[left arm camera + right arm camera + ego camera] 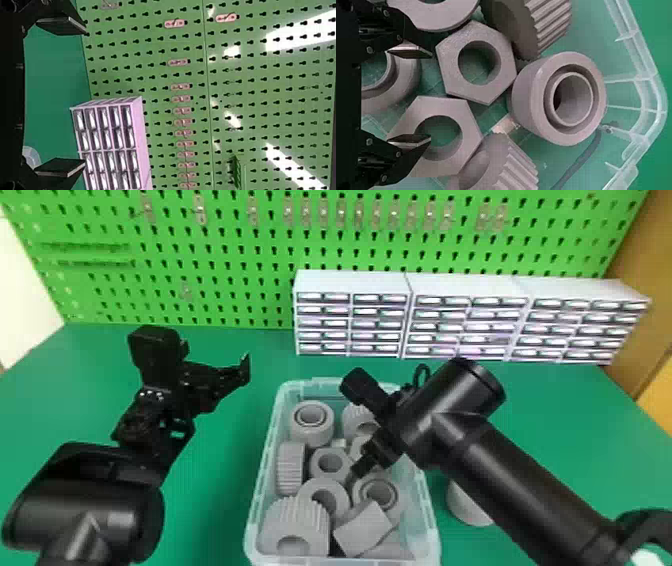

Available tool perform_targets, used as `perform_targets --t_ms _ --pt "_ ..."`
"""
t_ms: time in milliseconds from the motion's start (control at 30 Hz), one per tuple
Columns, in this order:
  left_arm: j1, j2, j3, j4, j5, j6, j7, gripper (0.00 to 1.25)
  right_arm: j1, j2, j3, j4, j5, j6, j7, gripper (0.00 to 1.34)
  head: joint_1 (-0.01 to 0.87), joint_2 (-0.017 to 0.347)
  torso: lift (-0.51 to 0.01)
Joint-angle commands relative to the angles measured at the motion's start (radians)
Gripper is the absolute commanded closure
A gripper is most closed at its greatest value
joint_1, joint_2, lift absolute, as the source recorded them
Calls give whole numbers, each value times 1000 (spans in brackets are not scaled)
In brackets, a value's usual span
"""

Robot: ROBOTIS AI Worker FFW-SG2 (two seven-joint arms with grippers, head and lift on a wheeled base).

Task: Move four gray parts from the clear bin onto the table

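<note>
The clear bin (267,430) stands mid-table, holding several gray parts: rings, hex nuts and ribbed pieces. Inside its right half is my right gripper (358,471), low over the parts. In the right wrist view my right gripper (431,96) is open, one finger near a hex nut (506,71), the other over a second nut (470,130); neither is held. A round double-walled part (530,103) lies farther from the fingers. On the table right of the bin sits another gray part (467,505), partly behind the right arm. My left gripper (216,362) is parked left of the bin, open and empty in the left wrist view (85,96).
White drawer cabinets (352,282) line the back of the green table (220,480), behind the bin. A green pegboard (220,245) rises behind them. The right forearm crosses above the table on the bin's right side.
</note>
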Motion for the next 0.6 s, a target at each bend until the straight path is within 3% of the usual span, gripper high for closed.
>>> perform_targets --t_ms 0,567 --pt "2 0 2 0 2 0 0 111 -1 -1 -8 12 7 -4 0 510 678 34 -50" --pt "5 0 4 0 9 -1 0 113 2 -2 -31 52 6 -38 0 515 678 34 -50"
